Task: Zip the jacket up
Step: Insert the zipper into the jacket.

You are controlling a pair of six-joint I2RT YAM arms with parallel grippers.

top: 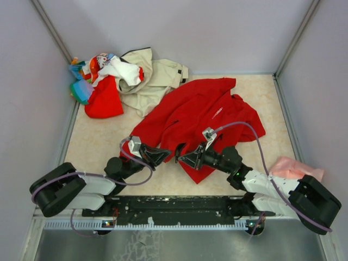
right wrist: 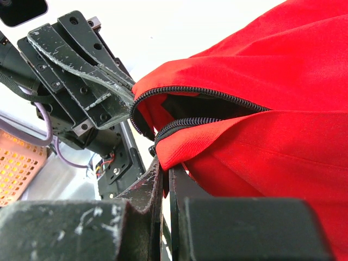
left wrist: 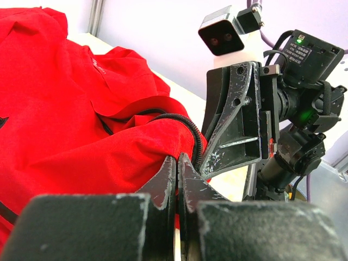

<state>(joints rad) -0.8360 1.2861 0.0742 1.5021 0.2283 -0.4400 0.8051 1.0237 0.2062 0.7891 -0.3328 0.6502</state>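
Note:
The bright red jacket [top: 196, 111] lies spread on the table, its white chest logo [top: 217, 113] facing up. Its lower front edge is lifted between my two grippers. My left gripper [top: 165, 154] is shut on the hem of one front panel; in the left wrist view [left wrist: 178, 163] red cloth shows between its closed fingers. My right gripper [top: 180, 159] is shut on the other panel's corner [right wrist: 163, 167], beside the black zipper teeth [right wrist: 190, 123]. The two zipper edges are apart. The grippers' tips nearly touch. The slider is visible at the end of the zipper teeth, by my right gripper's tips.
At the back left lies a heap of clothes: a beige jacket [top: 157, 76], a small red garment [top: 103, 100] and mixed coloured pieces [top: 103, 66]. A pink cloth [top: 293, 166] lies at the right by my right arm. Grey walls enclose the table.

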